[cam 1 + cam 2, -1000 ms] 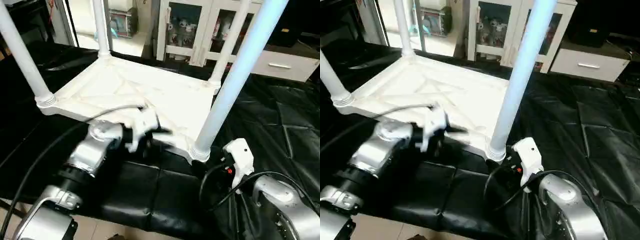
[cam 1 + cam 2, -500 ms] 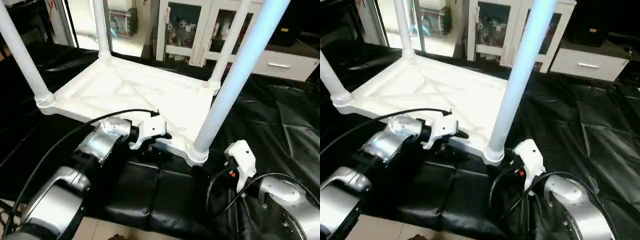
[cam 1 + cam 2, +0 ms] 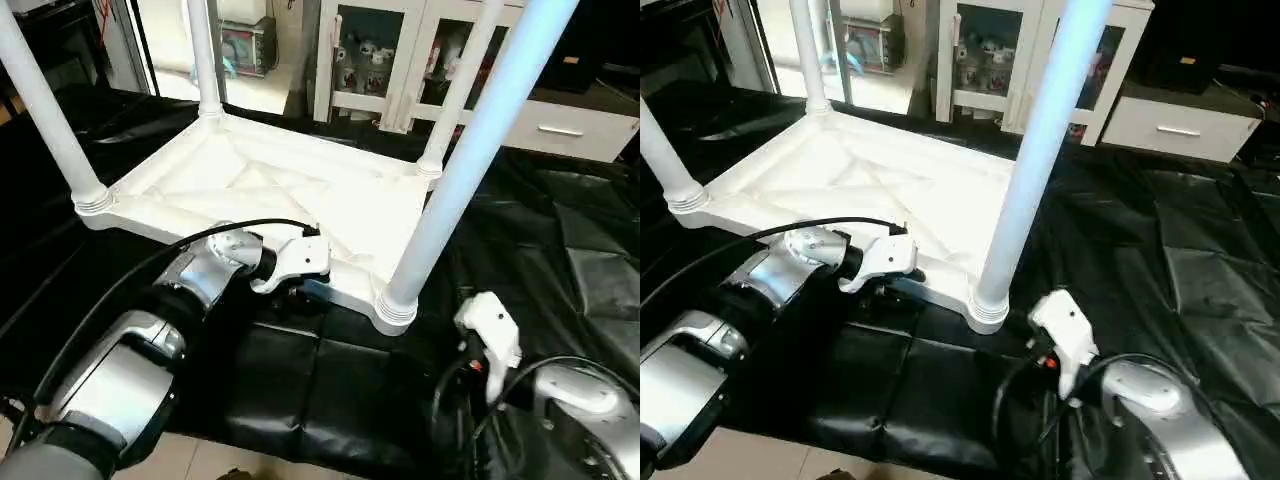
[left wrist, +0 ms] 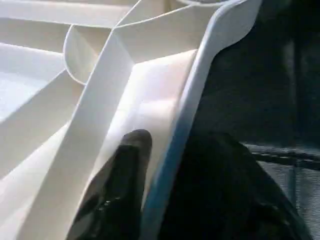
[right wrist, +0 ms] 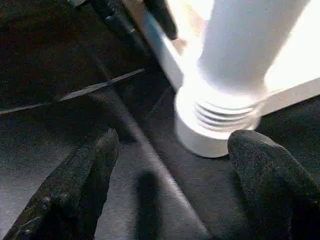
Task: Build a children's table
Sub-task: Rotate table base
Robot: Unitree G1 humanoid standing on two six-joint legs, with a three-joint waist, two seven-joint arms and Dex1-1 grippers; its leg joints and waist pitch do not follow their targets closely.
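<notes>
Change since earlier: your left claw (image 3: 300, 290) has lowered onto the near rim of the children's table (image 3: 270, 185); your right claw (image 5: 175, 165) has drawn back slightly toward you.

Item: children's table, upturned on the black-covered tabletop (image 3: 560, 230), four legs up, near-right leg (image 3: 470, 150) seated in its socket.

Step, as judged: gripping the near rim. Seat it deep and squarely before you lift or turn.

Left claw: partly open, one finger (image 4: 125, 185) inside the rim wall, the other outside; clamp not confirmed.

Right claw: wide open, empty, just near of the near-right leg's socket.
</notes>
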